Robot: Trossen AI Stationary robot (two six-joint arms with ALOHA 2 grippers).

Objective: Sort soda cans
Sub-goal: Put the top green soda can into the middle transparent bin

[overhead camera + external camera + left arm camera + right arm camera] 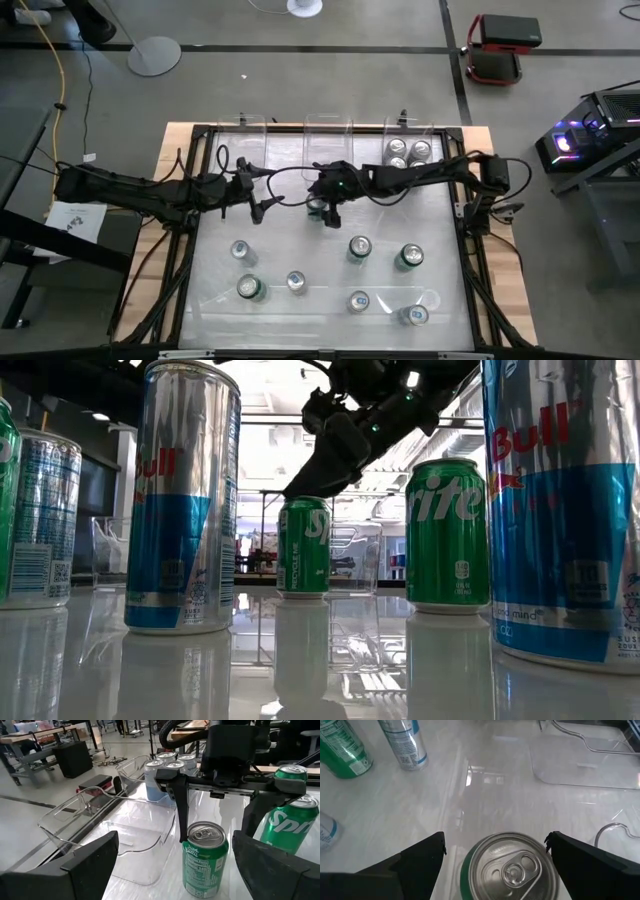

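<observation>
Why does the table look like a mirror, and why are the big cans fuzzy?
Low view: the glossy table reflects the green can under the right gripper; the nearest blue-and-silver can is too close, out of focus. High view: glare streaks.

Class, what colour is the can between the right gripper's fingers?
Green, with a silver top; the left wrist view shows it best.

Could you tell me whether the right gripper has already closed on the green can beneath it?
No, the right gripper stands open, its fingers clear of the green can on both sides.
</observation>
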